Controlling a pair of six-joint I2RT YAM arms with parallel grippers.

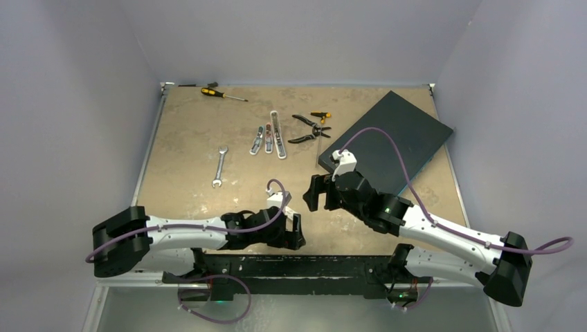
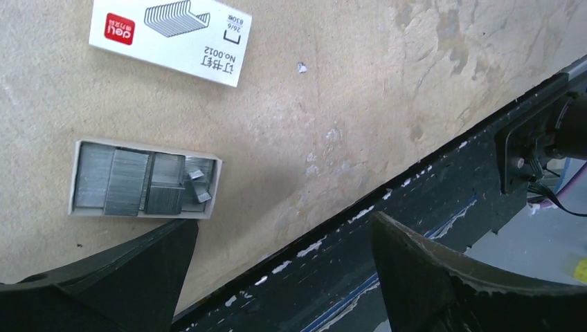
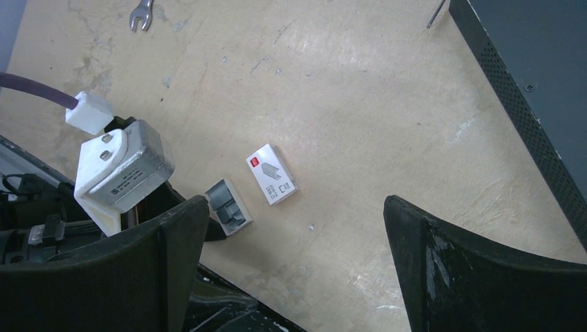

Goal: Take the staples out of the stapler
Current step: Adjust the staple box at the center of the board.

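Note:
Silvery-grey strips of staples (image 2: 128, 181) lie in a small open grey tray (image 2: 77, 178) near the table's front edge; the right wrist view shows the same staples (image 3: 223, 198). My left gripper (image 2: 280, 221) is open with nothing between its fingers, hovering over the table's front edge just right of the tray. My right gripper (image 3: 296, 200) is also open and empty, above bare table to the right of the tray. Long white, grey and red pieces that look like the opened stapler (image 1: 277, 135) lie far off at mid-table.
A white staple box (image 2: 169, 31) lies just beyond the tray. Pliers (image 1: 309, 129), a wrench (image 1: 219, 166) and a yellow-handled screwdriver (image 1: 223, 94) lie farther back. A dark flat board (image 1: 394, 138) sits at the back right. The black front rail (image 2: 415, 200) runs under my left gripper.

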